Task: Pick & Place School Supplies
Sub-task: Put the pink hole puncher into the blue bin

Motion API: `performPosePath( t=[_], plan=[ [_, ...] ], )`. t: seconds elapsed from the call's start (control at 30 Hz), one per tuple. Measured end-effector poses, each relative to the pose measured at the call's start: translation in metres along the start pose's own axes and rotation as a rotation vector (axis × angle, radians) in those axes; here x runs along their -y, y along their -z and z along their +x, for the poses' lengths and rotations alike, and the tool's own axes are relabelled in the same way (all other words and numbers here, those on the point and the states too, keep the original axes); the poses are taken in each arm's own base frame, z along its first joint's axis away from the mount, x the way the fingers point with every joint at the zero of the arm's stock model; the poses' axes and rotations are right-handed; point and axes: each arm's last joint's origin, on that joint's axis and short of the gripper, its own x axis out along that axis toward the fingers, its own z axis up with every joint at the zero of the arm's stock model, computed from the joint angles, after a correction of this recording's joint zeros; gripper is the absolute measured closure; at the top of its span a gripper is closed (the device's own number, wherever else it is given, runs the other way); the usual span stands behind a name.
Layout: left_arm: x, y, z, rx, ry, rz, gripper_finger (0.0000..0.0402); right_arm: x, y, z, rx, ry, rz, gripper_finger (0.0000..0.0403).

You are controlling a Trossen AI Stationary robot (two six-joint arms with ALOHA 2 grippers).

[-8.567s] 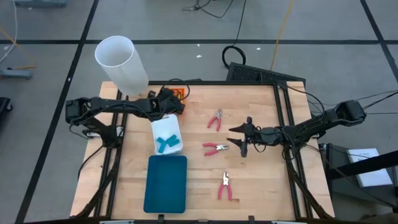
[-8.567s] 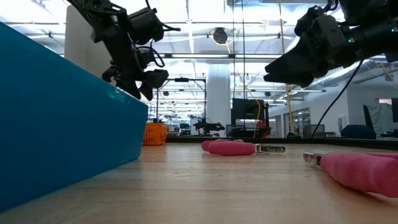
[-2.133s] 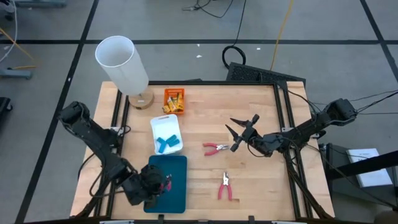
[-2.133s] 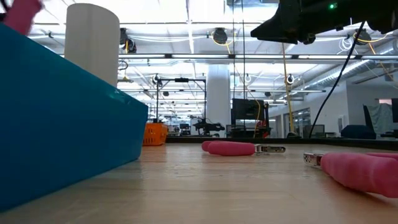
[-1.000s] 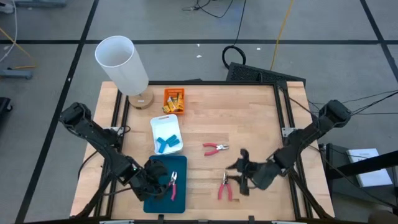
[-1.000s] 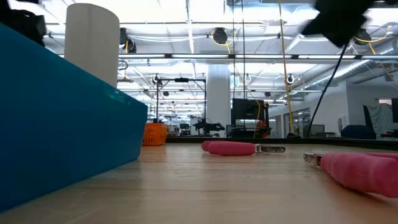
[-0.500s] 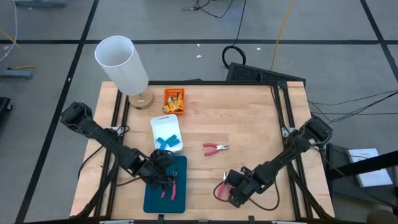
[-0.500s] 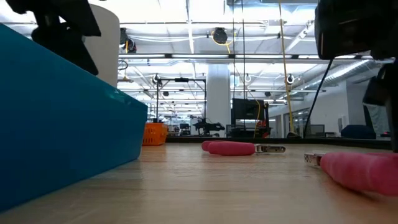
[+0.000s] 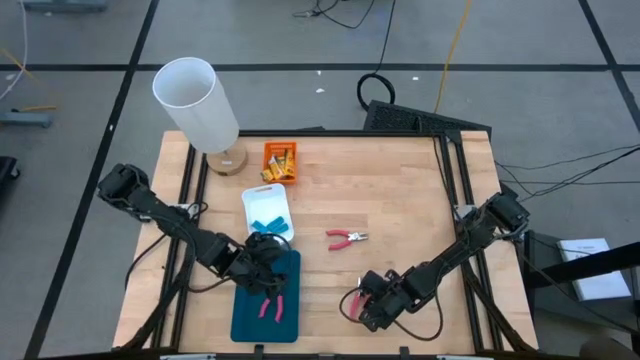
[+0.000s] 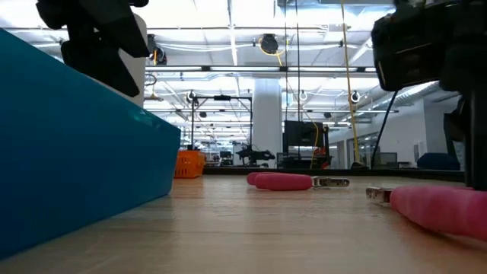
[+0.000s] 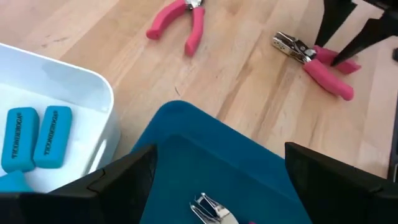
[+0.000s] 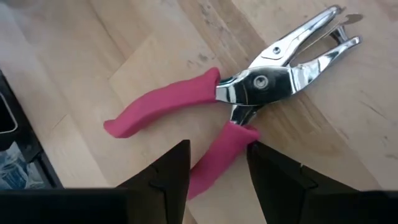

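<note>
Three red-handled metal tools show. One [image 9: 270, 306] lies inside the teal tray [image 9: 245, 318]. One [image 9: 347, 237] lies mid-table. The third [image 12: 205, 118] lies flat near the table's near edge. My right gripper [image 12: 219, 146] is down over that third tool, open, its fingers on either side of one red handle. My left gripper [image 9: 265, 260] hovers open above the teal tray's far end [image 11: 205, 162], holding nothing. Light-blue pieces [image 9: 266, 226] rest in the white tray [image 9: 252, 205], and yellow-orange packets [image 9: 279, 160] in the orange tray. My right gripper comes down from above with one finger [image 12: 165, 177] on each side of the tool's nearer red handle [image 12: 214, 158], lying across it. The tool rests flat on the wood. Whether the fingers touch the handle, I cannot tell.
A tall white cylinder [image 9: 195, 100] stands at the far left corner beside a small wooden disc [image 9: 228, 160]. In the low view the teal tray's wall [image 10: 76, 152] fills the left side. Bare wood lies between the mid-table tool and the table's right edge.
My right gripper has travelled toward the near edge, dropping down over the tool there until its fingers straddle one handle. My left gripper has drawn back from the teal tray's near part toward its far end; the tool in that tray lies free.
</note>
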Motion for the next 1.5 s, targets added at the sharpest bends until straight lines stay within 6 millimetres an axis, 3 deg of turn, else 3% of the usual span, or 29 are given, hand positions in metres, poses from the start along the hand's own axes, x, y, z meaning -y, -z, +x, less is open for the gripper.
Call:
performPosePath(
  t=[0.2, 0.43, 0.6, 0.73, 0.9, 1.13, 1.33, 1.5],
  plan=[
    [-0.002, -0.003, 0.002, 0.004, -0.009, -0.006, 0.0046, 0.011, 0.003, 0.009, -0.066, 0.095, -0.009, 0.0267],
    [-0.002, -0.003, 0.002, 0.004, -0.009, -0.007, 0.0046, 0.01, 0.004, -0.001, -0.02, 0.098, -0.094, 0.0368],
    [-0.002, -0.004, 0.002, 0.008, -0.004, -0.01, 0.0046, 0.005, 0.001, -0.009, 0.081, 0.068, -0.207, 0.0372],
    [-0.001, -0.004, 0.002, 0.011, 0.001, -0.014, 0.0046, 0.006, -0.005, -0.024, 0.208, 0.099, -0.328, 0.0372],
    [0.001, -0.008, 0.002, 0.089, -0.002, -0.034, 0.0046, 0.0, -0.019, -0.065, 0.487, 0.126, -0.463, 0.0372],
    [0.014, -0.022, -0.002, 0.292, 0.053, 0.011, 0.0044, 0.001, -0.034, -0.104, 0.894, 0.417, -0.644, 0.0372],
    [0.025, -0.037, -0.003, 0.476, 0.084, 0.054, 0.0048, 0.003, -0.049, -0.113, 1.113, 0.755, -0.663, 0.0372],
    [0.033, -0.039, 0.022, 0.522, 0.108, 0.116, 0.0044, 0.01, -0.06, -0.112, 1.141, 0.849, -0.624, 0.037]
  ],
)
